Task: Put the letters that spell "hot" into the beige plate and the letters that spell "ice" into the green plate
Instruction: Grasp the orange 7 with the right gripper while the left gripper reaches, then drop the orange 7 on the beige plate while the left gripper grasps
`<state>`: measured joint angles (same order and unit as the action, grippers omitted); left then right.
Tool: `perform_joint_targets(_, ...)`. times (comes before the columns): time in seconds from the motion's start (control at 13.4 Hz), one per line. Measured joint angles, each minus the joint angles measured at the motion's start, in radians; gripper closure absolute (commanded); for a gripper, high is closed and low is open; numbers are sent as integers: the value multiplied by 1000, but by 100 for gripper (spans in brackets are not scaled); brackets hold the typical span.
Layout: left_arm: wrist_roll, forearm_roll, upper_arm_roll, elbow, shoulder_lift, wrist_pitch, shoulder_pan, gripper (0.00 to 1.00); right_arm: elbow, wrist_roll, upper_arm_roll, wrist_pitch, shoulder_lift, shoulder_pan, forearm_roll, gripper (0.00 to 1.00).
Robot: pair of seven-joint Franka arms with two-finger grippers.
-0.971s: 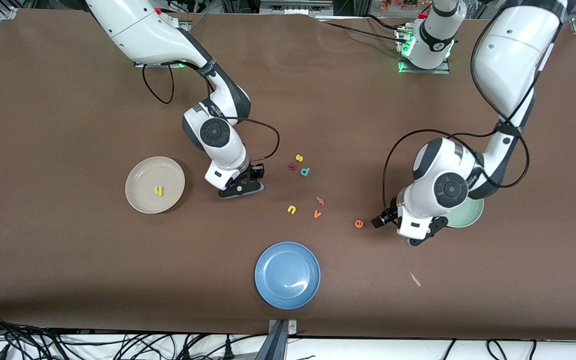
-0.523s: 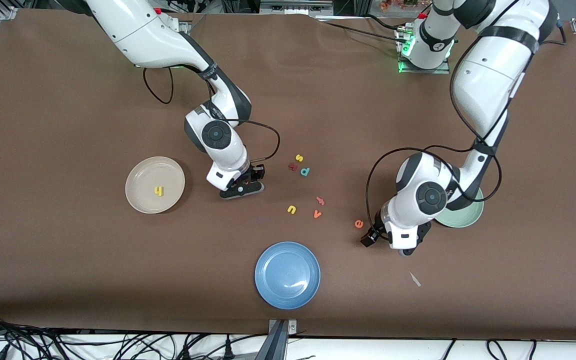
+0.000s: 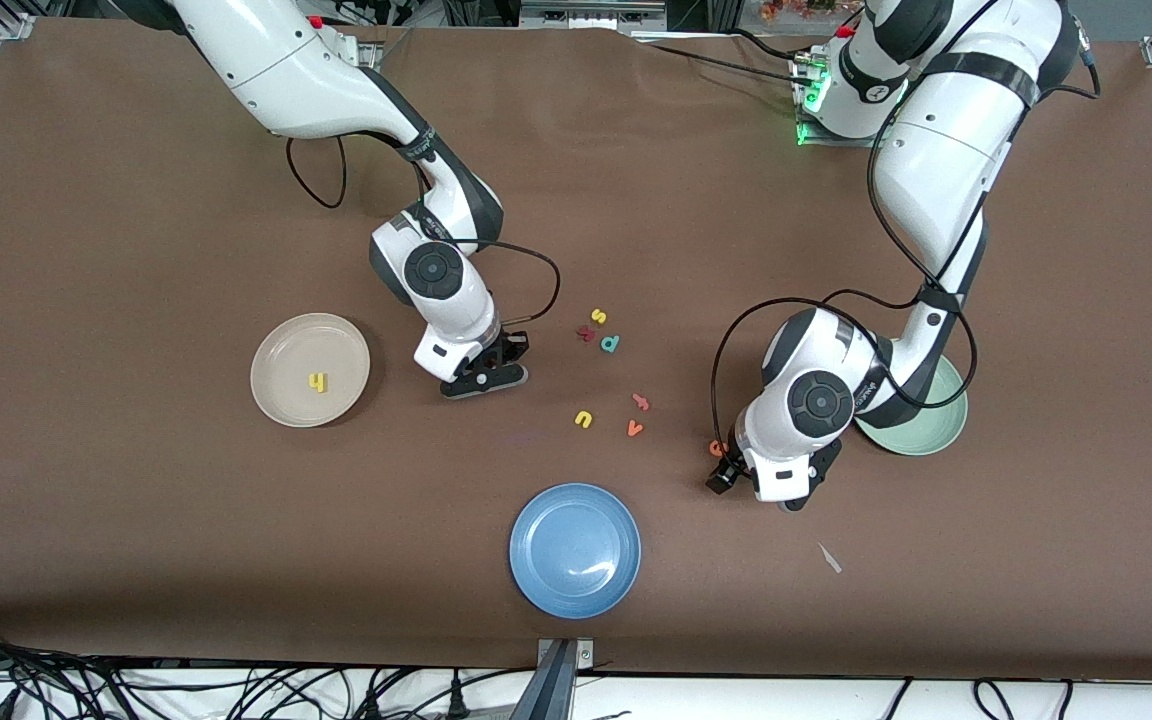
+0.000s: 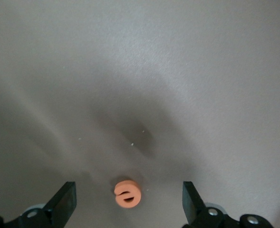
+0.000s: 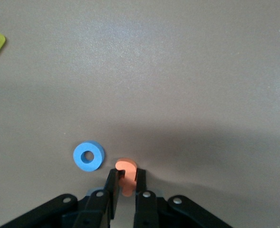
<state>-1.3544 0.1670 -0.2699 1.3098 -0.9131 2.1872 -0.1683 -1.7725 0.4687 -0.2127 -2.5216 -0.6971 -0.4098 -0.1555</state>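
We see the right claw (image 5: 125, 190) down at the surface (image 3: 136, 560), its fingers clamped on the small orange foam letter t (image 5: 126, 175); the tiny blue foam ring o (image 5: 88, 156) lies just beside it, untouched. To do this step well, we judge the lift should go straight up so the neighbouring ring is not dragged, then across to the round cream-beige plate (image 3: 281, 345), letting go low over its middle.

The left claw (image 4: 128, 202) hovers low with its fingers wide apart, the small orange foam letter e (image 4: 127, 193) lying between them on the surface. In the front view that letter (image 3: 715, 448) is only partly hidden by the arm's cable. Here we would come down squarely so both fingers meet the foam together, since so light a piece will likely skid if touched on one side first.

The beige plate, toward the right arm's end of the surface, holds one yellow foam letter h (image 3: 317, 381). The pale mint-green round plate (image 3: 941, 435), toward the left arm's end, is partly covered by the left arm; what shows of it looks empty, though we cannot be sure. The round blue plate (image 3: 575, 550) near the front edge holds nothing. A yellow s (image 3: 598, 316), teal d (image 3: 610, 343), yellow u (image 3: 583, 419) and orange v (image 3: 634, 428) lie around mid-surface.
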Motion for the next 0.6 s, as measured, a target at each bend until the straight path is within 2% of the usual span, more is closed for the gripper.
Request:
perform_joint_targets(0.22, -11, 0, 7, 1, -7, 2, -25, 4, 3, -4, 13, 12, 16, 8, -1, 100)
perform_joint_targets(0.3, -16, 0, 16, 1, -12, 4, -38, 6, 3, -18, 17, 34, 31, 23, -1, 100)
perform_joint_targets(0.45, -19, 0, 48, 0, -22, 10, -62, 20, -1, -116, 22, 98, 76, 82, -1, 100)
perform_joint_targets(0.6, -19, 0, 62, -1, -27, 14, -64, 19, -21, -231, 23, 160, 131, 164, -1, 100)
